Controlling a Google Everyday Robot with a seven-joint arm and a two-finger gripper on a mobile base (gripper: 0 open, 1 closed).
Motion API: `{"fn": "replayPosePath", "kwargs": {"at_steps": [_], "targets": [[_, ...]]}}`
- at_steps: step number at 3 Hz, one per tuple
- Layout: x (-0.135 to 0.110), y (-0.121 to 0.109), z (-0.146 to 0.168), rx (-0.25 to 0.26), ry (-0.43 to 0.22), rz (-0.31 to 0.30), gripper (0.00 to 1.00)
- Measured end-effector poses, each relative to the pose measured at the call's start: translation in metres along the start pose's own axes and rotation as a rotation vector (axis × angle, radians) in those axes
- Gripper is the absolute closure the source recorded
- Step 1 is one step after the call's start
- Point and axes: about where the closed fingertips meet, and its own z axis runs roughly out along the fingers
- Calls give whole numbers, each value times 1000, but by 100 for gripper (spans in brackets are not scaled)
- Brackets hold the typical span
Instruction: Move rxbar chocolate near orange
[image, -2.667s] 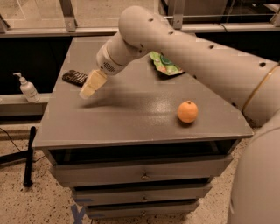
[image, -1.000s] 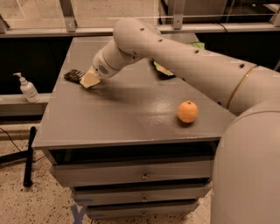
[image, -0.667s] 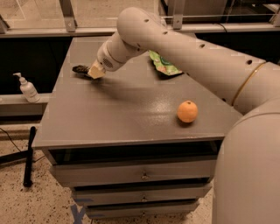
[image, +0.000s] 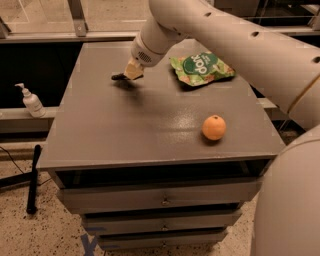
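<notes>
The rxbar chocolate (image: 118, 76) is a dark flat bar; only its left end shows, sticking out from my gripper (image: 132, 71). The gripper is shut on it and holds it a little above the grey tabletop (image: 125, 125), toward the back and left of centre, with a shadow beneath. The orange (image: 214, 127) sits on the table near the front right, well to the right of and nearer than the gripper. My pale arm reaches in from the upper right.
A green crinkly snack bag (image: 201, 67) lies at the back right, right of the gripper. The table stands on a chest of drawers (image: 162, 200). A white pump bottle (image: 32, 102) stands on a ledge to the left. A black pole (image: 32, 180) leans on the floor.
The gripper closed on the bar at the table's left back edge, lifted it and carried it right, toward the table's middle. The orange and the bag have not moved.
</notes>
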Motion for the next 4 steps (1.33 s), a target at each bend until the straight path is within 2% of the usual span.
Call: {"fn": "replayPosePath", "kwargs": {"at_steps": [1, 3, 4], "targets": [[37, -5, -28, 6, 88, -23, 100], [120, -7, -105, -26, 192, -47, 100], [158, 1, -142, -56, 238, -48, 100]]}}
